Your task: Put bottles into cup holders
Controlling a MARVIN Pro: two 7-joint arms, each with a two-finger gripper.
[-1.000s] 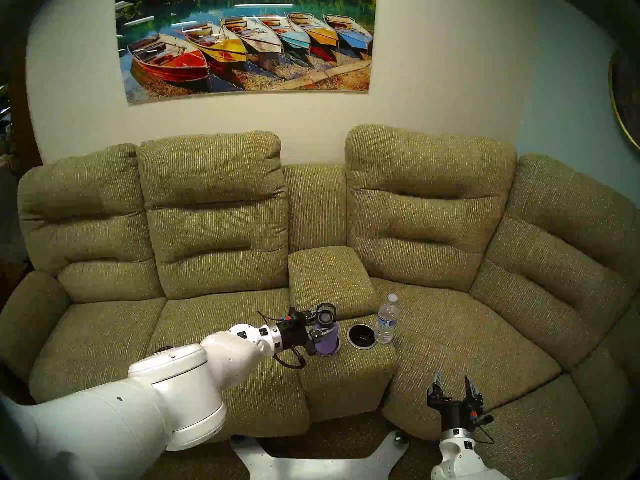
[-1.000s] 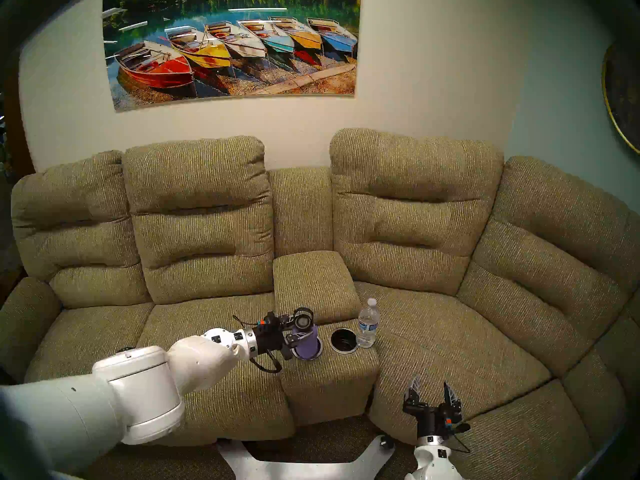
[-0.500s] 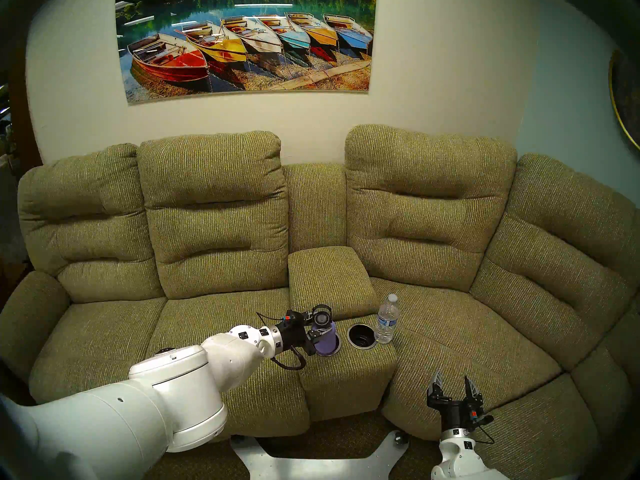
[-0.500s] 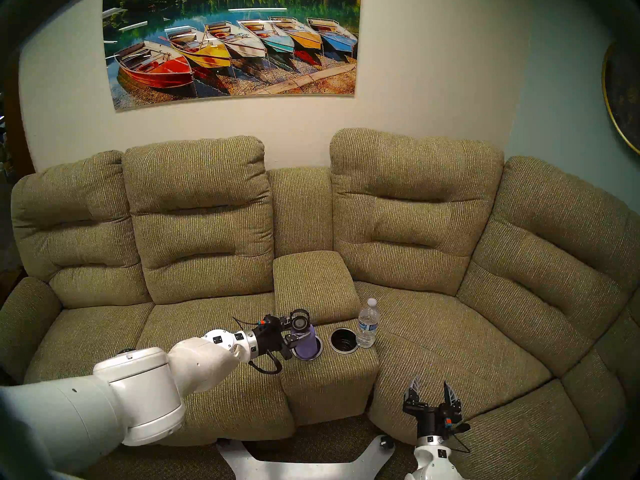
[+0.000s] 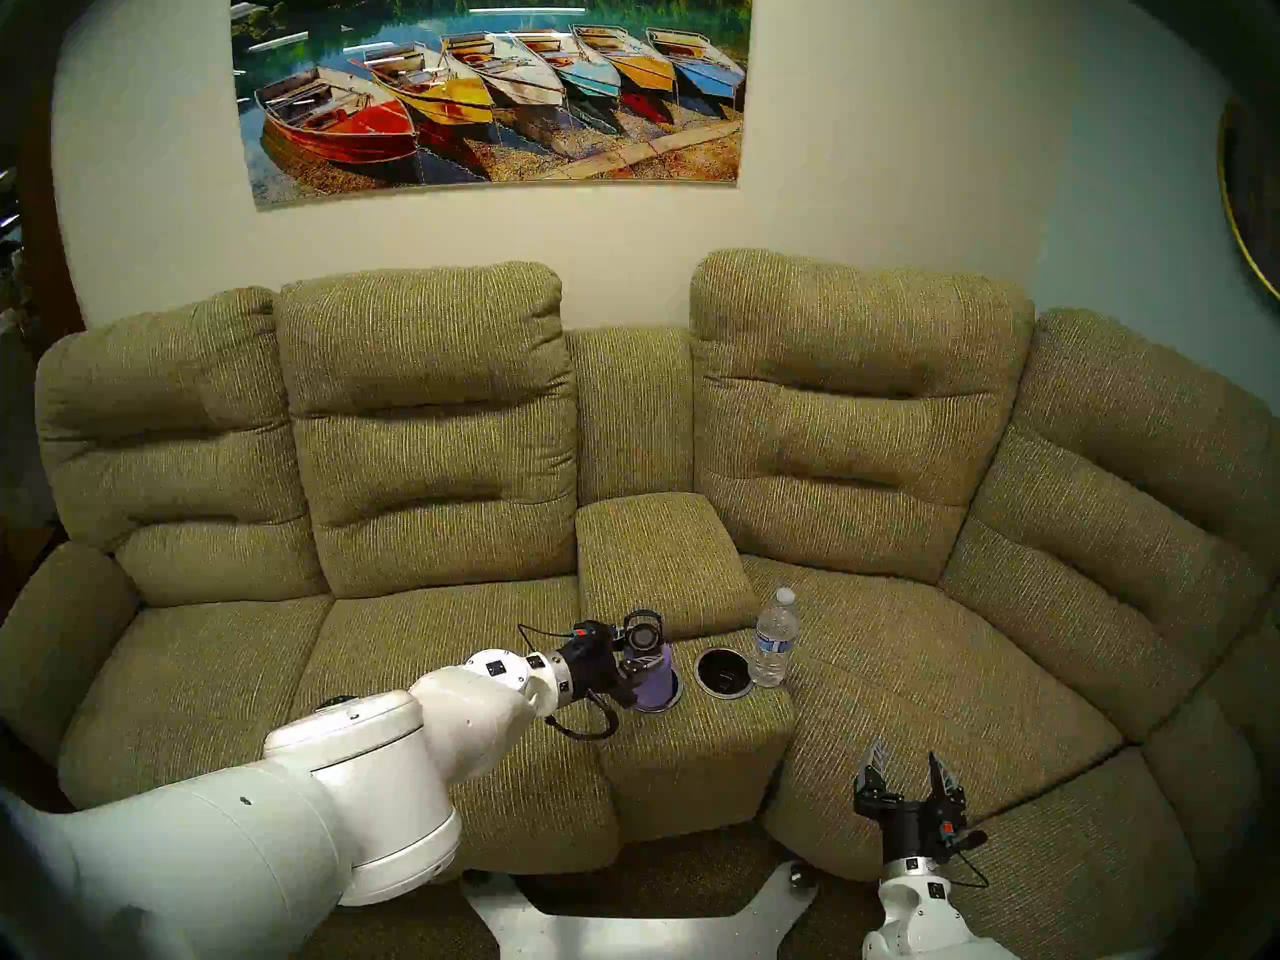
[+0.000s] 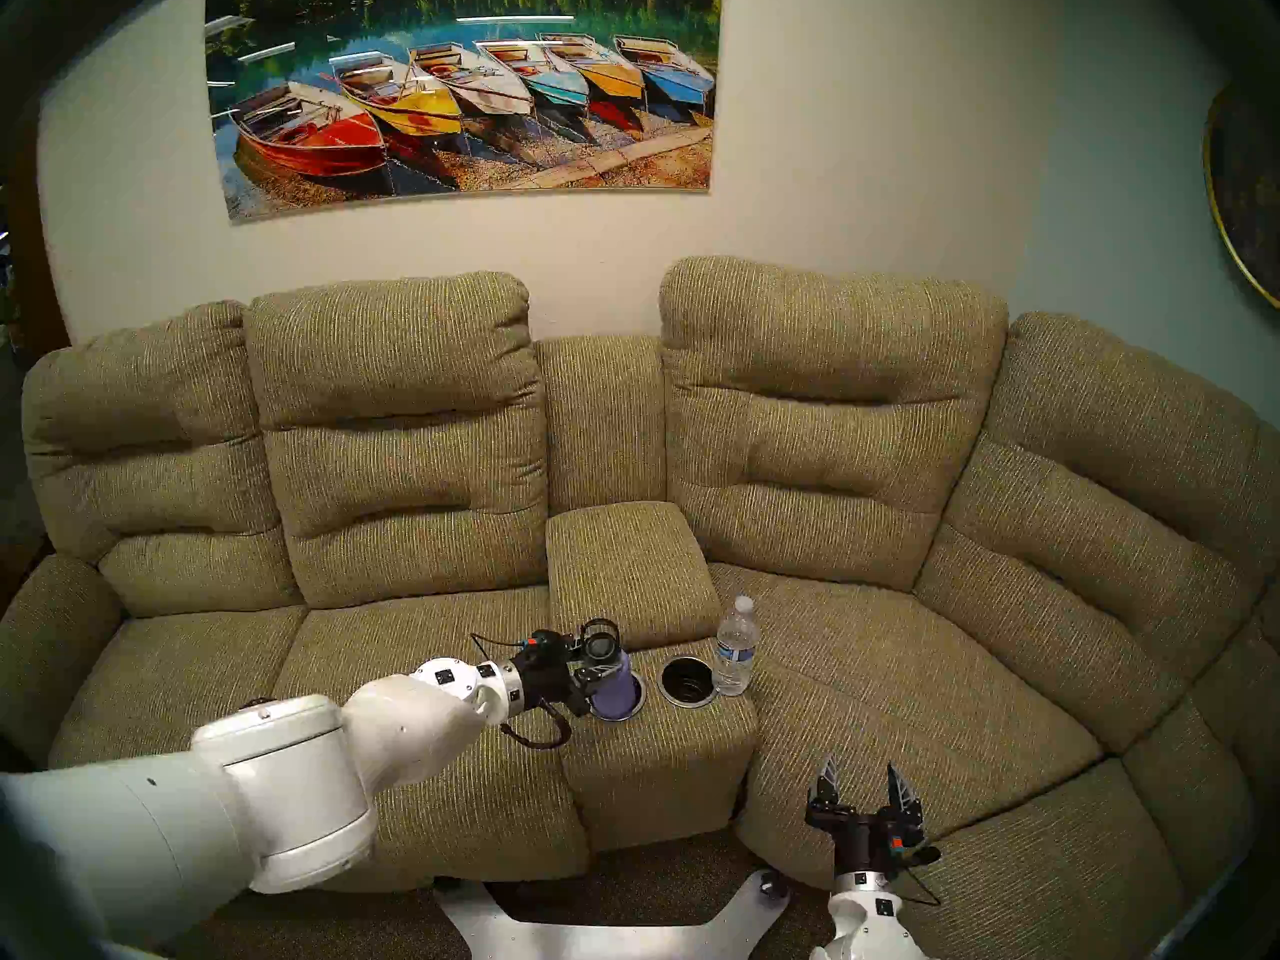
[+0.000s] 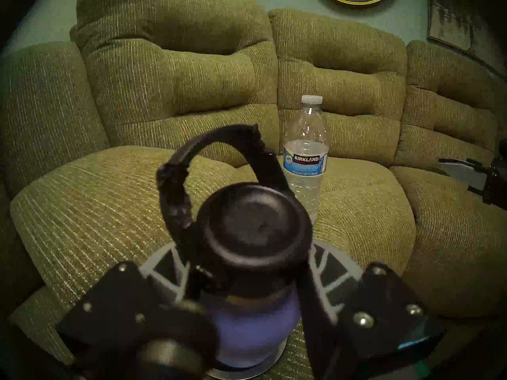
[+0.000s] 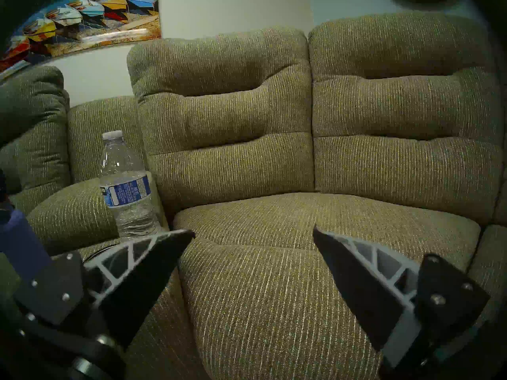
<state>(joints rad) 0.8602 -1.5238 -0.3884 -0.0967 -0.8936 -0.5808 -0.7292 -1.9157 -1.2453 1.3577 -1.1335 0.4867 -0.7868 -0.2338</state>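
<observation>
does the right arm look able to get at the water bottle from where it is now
Probably yes. The right gripper hangs open over the seat cushion, and nothing stands between it and the water bottle, upright at the console's right edge beside the empty cup holder. The left gripper is busy at the flask.

Two bottles: one lavender flask [image 5: 654, 681], one clear water bottle [image 5: 772, 638]. Two cup holders: left cup holder [image 5: 676, 690], right cup holder [image 5: 723, 672]. Two tools: left tool [image 5: 634, 661], right tool [image 5: 909, 771].
</observation>
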